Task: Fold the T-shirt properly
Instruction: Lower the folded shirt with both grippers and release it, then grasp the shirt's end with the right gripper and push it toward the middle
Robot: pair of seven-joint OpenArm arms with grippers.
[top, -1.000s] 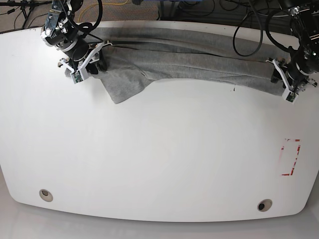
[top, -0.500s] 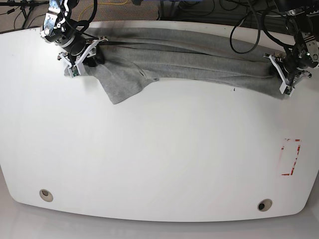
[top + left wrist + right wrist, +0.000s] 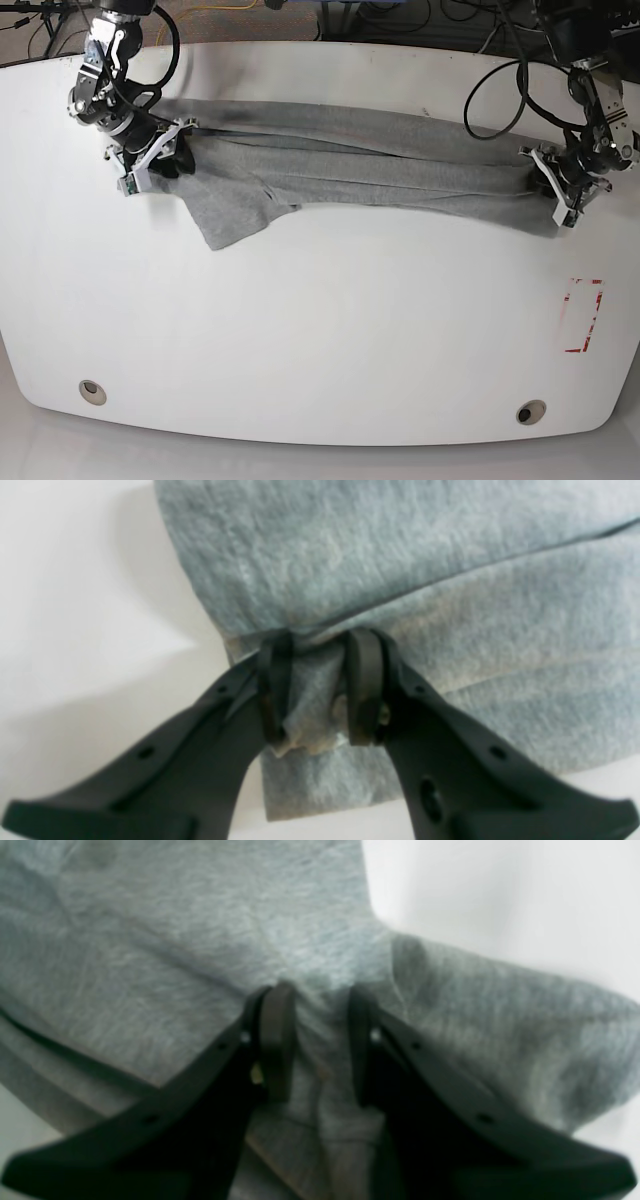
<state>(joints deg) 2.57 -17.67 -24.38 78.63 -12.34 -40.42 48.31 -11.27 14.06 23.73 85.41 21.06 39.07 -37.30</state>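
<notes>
T-shirt (image 3: 360, 160) stretched as a long, creased band across the far side of the bench (image 3: 320, 330), pinned at both ends so the cloth stays taut enough to be carried or laid as one piece. Between the two claws, bunched in lengthwise folds rather than flat; one loose flap, probably a sleeve, drooping toward the near side just inward of the right claw (image 3: 150, 165). Right claw pinching a gathered ridge of grey fabric, pads pressed into it with cloth spilling to both sides and below the tips. Left claw (image 3: 563, 190) likewise clamped on a thick fold at the opposite end, a hem edge poking out beneath its tips and bare bench just outside them. Grips taken at the extreme ends, presumably to keep the width under tension and prevent sagging in the middle. Judged an early stage: shirt held and spread, no neat fold yet formed. Red-marked rectangle (image 3: 583, 315) on the bench, nearer than the left claw, well apart from the cloth.
</notes>
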